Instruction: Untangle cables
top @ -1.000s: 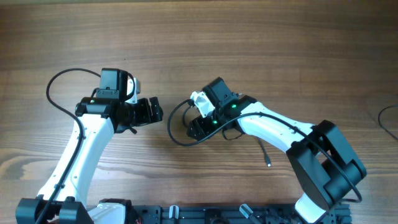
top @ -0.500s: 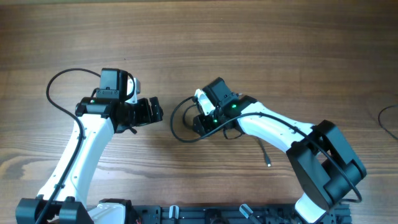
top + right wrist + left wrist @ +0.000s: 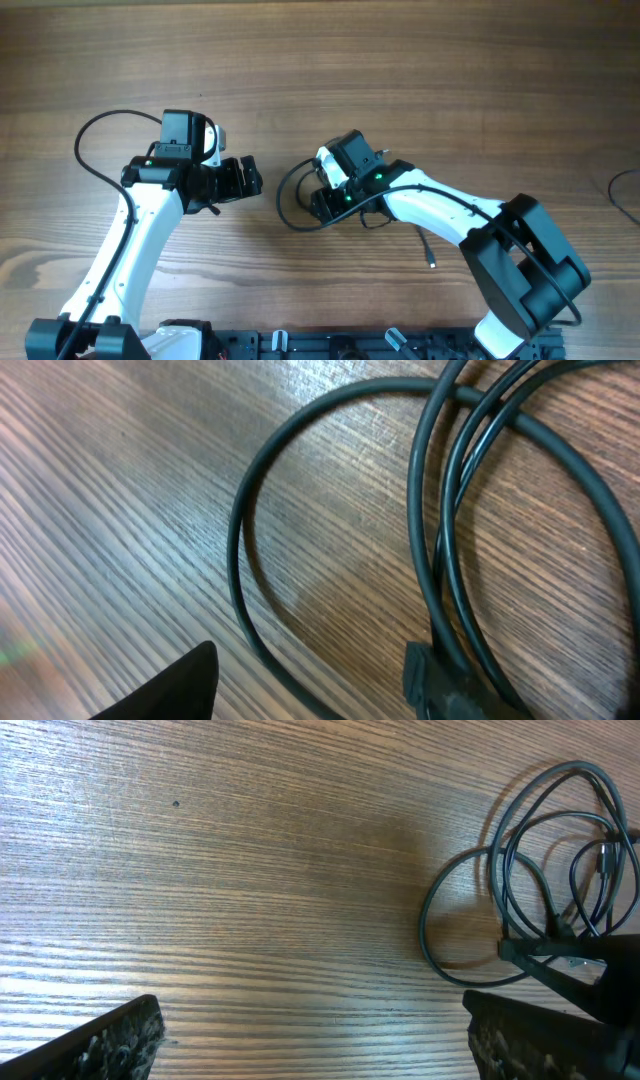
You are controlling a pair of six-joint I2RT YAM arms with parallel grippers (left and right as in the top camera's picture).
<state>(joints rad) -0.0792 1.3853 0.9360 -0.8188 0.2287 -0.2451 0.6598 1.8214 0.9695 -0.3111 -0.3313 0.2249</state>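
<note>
A tangle of thin black cables [image 3: 279, 200] lies on the wooden table at the centre, with one loose end [image 3: 431, 263] trailing to the lower right. My right gripper [image 3: 320, 203] is down on the tangle. In the right wrist view its fingers [image 3: 310, 685] are apart, with cable loops [image 3: 235, 550] lying between and ahead of them. My left gripper [image 3: 247, 178] is open and empty, a short way left of the tangle. In the left wrist view its jaws [image 3: 320, 1040] face the loops [image 3: 425, 920] at the right.
The left arm's own black cable [image 3: 80, 150] arcs over the table at the far left. Another dark cable [image 3: 615, 190] shows at the right edge. The arm bases stand along the front edge [image 3: 300, 345].
My right gripper has shifted slightly right and down, and the cable loop has drawn in a little towards it. The left arm has not moved.
</note>
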